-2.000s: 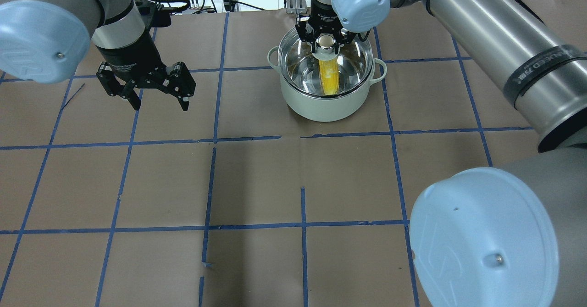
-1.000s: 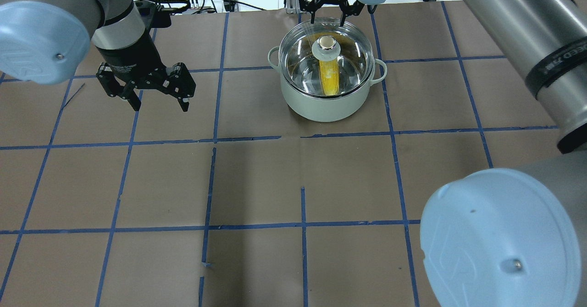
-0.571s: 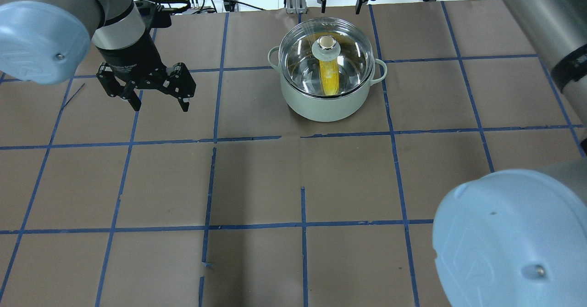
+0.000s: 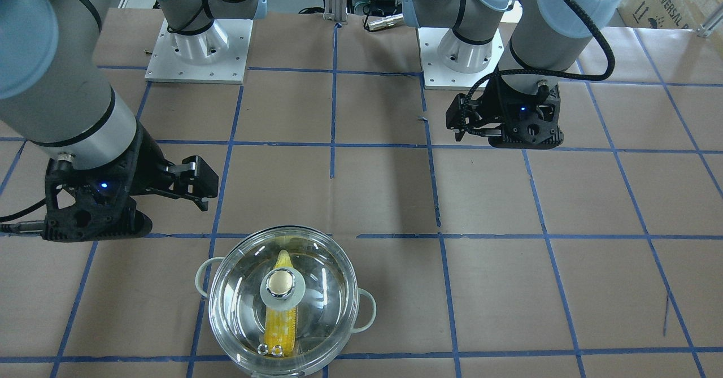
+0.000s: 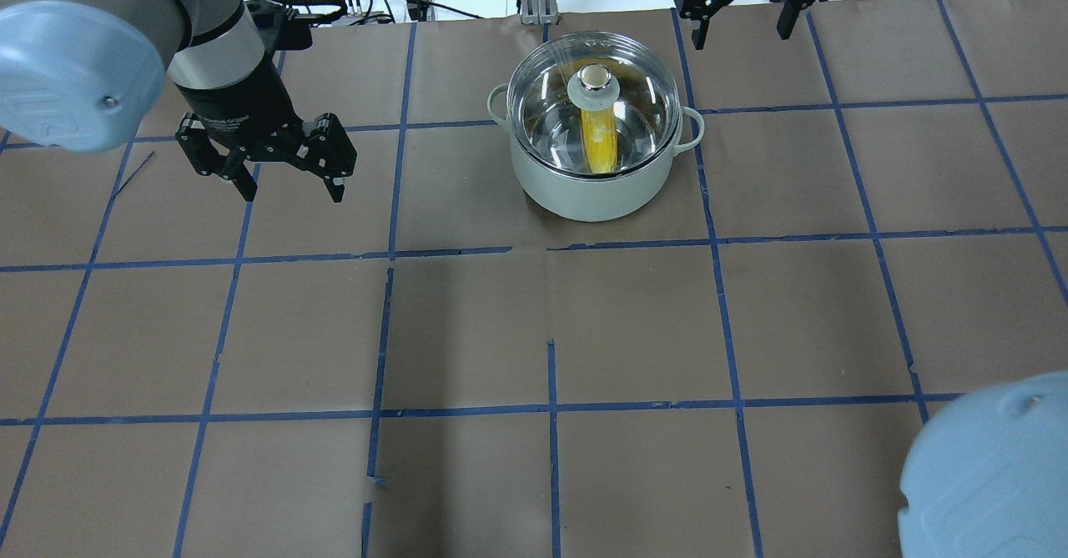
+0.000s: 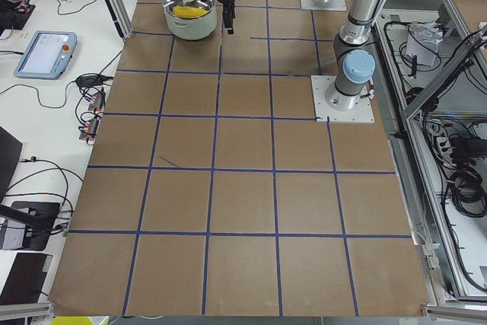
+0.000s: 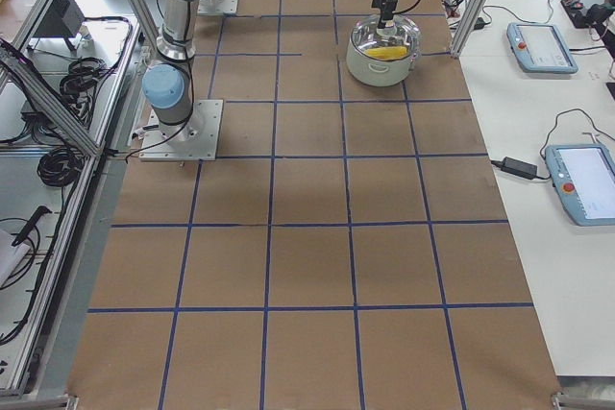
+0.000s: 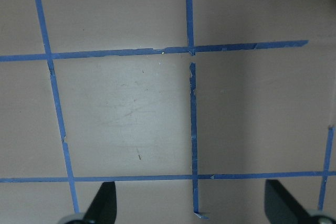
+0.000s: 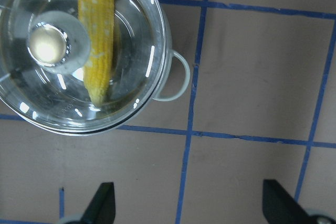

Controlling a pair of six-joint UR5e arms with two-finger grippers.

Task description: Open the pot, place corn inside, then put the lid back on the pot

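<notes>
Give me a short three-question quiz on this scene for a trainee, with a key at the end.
1. True or false: the lid sits closed on the pot.
2. Where is the corn? A) lying outside the pot B) inside the pot, under the lid C) balanced on top of the lid
3. Fill in the blank: the left pincer and the right pincer are both ____ (open or shut), and neither holds anything.

Key: 1 true; 2 B; 3 open.
</notes>
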